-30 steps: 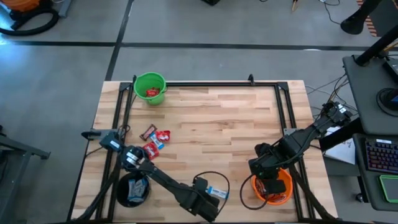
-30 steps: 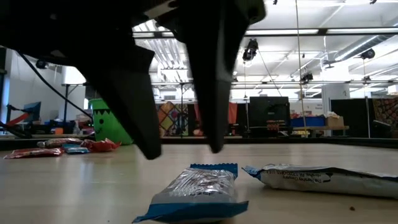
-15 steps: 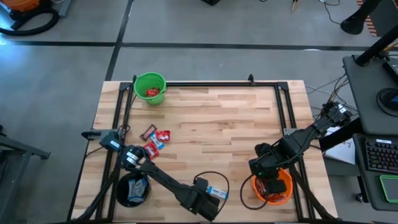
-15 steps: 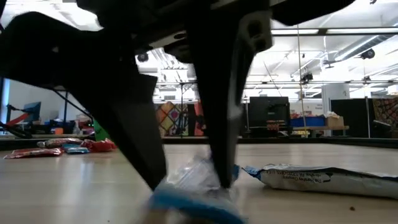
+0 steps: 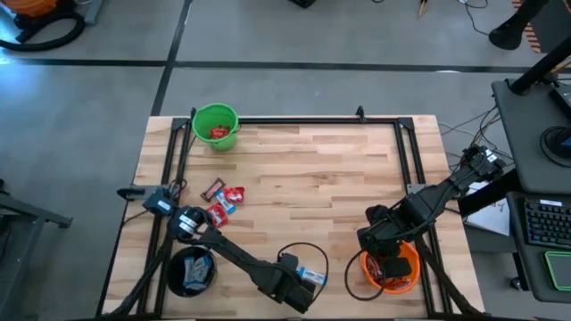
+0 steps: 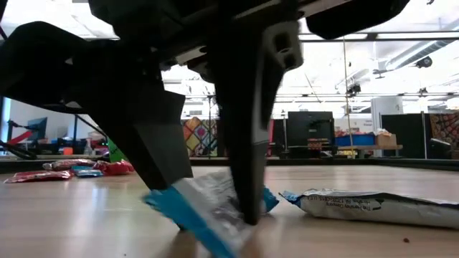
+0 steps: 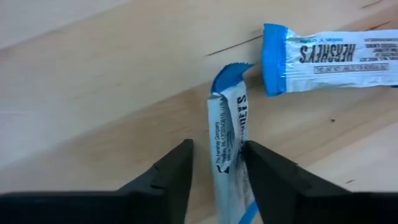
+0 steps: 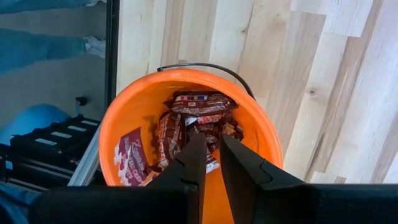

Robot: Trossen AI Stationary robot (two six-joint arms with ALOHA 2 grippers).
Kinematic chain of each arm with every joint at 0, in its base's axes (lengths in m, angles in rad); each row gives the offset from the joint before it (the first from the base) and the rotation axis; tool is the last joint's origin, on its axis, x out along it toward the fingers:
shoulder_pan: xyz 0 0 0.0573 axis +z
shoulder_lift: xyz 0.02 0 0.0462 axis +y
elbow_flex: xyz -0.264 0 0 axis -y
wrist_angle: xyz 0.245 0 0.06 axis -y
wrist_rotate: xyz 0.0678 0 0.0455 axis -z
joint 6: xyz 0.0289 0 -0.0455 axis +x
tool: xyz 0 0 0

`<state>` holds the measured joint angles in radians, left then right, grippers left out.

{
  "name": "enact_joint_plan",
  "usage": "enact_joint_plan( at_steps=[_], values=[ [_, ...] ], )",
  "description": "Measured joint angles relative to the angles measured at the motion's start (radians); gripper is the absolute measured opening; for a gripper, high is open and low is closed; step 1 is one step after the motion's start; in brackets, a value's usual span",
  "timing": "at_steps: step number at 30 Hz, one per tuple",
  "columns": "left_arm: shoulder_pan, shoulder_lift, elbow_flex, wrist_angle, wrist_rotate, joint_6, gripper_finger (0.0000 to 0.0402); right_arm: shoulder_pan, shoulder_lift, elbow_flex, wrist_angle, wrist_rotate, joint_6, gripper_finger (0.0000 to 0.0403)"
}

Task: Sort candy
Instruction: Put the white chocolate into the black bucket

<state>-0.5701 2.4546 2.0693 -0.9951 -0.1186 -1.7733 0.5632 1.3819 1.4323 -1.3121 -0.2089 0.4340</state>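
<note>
Left pincer (image 7: pixel 216 163) is down at the desk's (image 5: pixel 312 169) near edge, closing on a blue-and-white packet (image 7: pixel 229 149) that stands on edge between the fingers, one end tipped up off the wood in the low view. The grip may be thin: fingers are closing on the crinkly wrapper close to one side, so the packet could twist or slide out on the lift, and a slick foil wrap would make that worse.

A second packet (image 7: pixel 329 59) lies just beside the first one, their ends nearly touching. Any drag sideways may shove it, possibly toward the desk edge.

Black bucket (image 5: pixel 190 270) sits near the left arm's base and already holds blue-and-white packets, likely the drop spot. The carry there swings back along the arm's own reach, so a loose hold may drop the packet short.

Right pincer (image 8: pixel 208 163) hangs over the orange bucket (image 8: pixel 134 112), fingers pressed nearly together, nothing in them. Brown bars (image 8: pixel 186 121) fill that bucket.

Loose pile (image 5: pixel 223 201) of red and other candy waits mid-left. Green bucket (image 5: pixel 215 126) at the far edge has red packets inside. Plenty left to sort.
</note>
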Motion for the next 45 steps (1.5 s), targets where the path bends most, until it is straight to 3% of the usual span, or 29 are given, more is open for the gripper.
enact_joint_plan(
  at_steps=[6, 8, 16, 23, 27, 32, 39, 45],
  values=[
    [-0.001, 0.003, -0.002, -0.018, 0.007, -0.001, 0.0026, 0.0, 0.0, 0.0, 0.0, 0.0, -0.026, 0.0038],
    [-0.001, 0.003, -0.002, -0.017, 0.01, -0.002, 0.0011, 0.0, 0.0, 0.0, 0.0, 0.0, -0.033, 0.0038],
    [0.0, 0.009, 0.054, -0.082, 0.022, -0.001, 0.0004, 0.0, 0.0, 0.0, 0.0, 0.0, -0.041, 0.0038],
    [-0.004, 0.014, 0.286, -0.381, 0.005, 0.046, 0.0002, 0.0, 0.0, 0.0, 0.0, 0.0, -0.042, 0.0038],
    [-0.015, -0.074, 0.233, -0.408, -0.04, 0.035, 0.0002, 0.0, -0.001, 0.0, 0.0, 0.0, -0.042, 0.0038],
    [-0.052, -0.152, 0.24, -0.571, -0.05, -0.007, 0.0002, 0.0, -0.002, 0.0, 0.0, 0.0, -0.042, 0.0038],
    [-0.092, -0.229, 0.163, -0.574, -0.072, -0.02, 0.0002, -0.001, -0.002, 0.0, 0.007, 0.001, -0.037, 0.0038],
    [-0.107, -0.299, 0.004, -0.575, 0.013, -0.023, 0.0002, -0.001, -0.002, -0.001, 0.009, 0.001, -0.034, 0.0038]
  ],
)
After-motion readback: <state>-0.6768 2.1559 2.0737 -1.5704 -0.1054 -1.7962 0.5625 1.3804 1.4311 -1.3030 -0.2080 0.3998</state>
